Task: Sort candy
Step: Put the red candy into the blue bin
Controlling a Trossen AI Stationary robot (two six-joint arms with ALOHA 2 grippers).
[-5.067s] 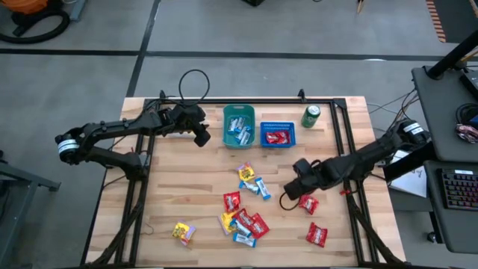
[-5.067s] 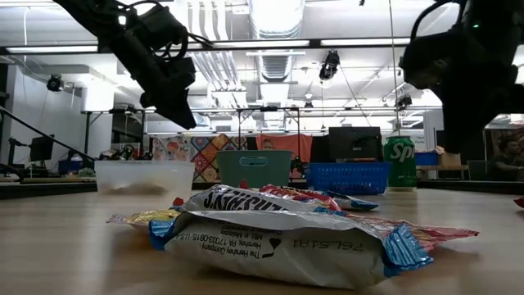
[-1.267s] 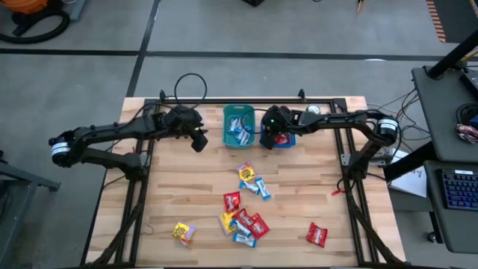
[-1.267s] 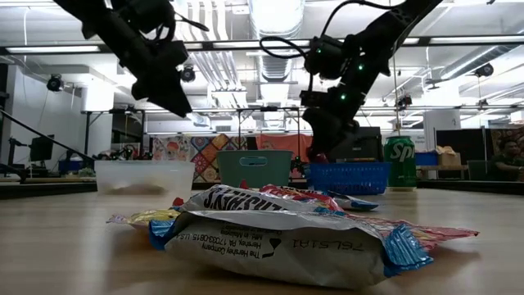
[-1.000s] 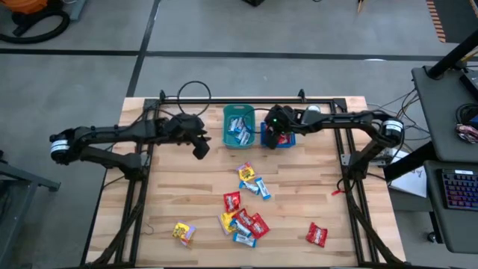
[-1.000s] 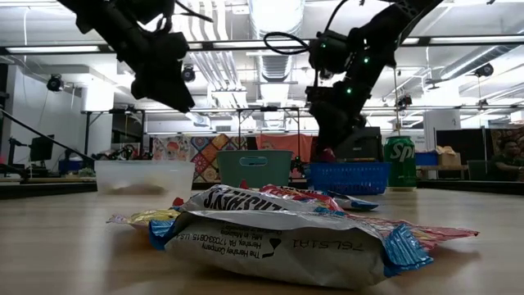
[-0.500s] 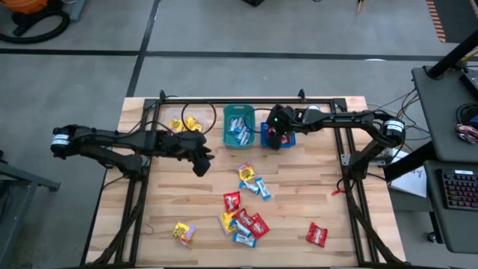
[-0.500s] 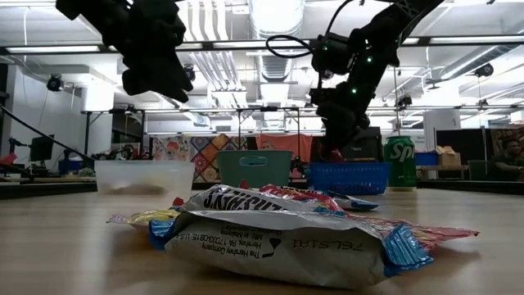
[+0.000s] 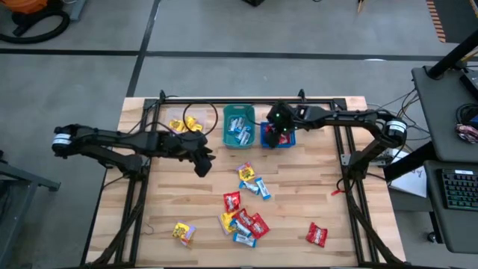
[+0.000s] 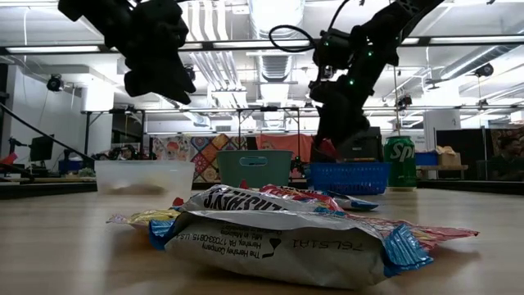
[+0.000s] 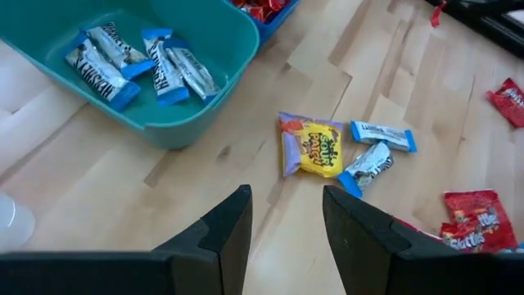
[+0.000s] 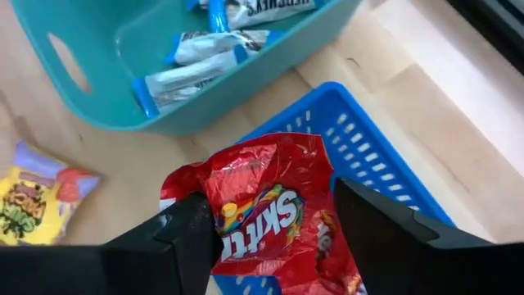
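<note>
A: Notes, L to R. Clear bin at the table's far left w/ yellow candies in it. Left gripper hangs over bare wood just in front of it, fingers parted, nothing between them. Its wrist cam looks toward a yellow Sour Patch pack w/ two blue-white bars just beside it.

B: Risk there?

A: My read: if it drops on the yellow pack, the near blue-white bar sits close enough to get nipped too. Then two colours land in one bin. Flat shiny wrappers could also slide off the fingers on the lift.

B: Middle?

A: Teal bin holds blue-white bars. Main pile lies mid-table toward the near edge, reds, blues & yellows overlapping. One yellow pack near-left, one red pack near-right, both well apart from the pile.

B: Right arm?

A: Right gripper over the blue basket, near its teal-side edge. A red Skittles pack sits between its fingers; can't tell if it's still pinched or already loose.

B: Worry?

A: Pack overhangs the basket rim toward the teal bin. If let go here, it might catch the rim & tip onto the wood, or hang up on a finger. Green Sprite can stands beside the basket; a wide swing back could clip it.
</note>
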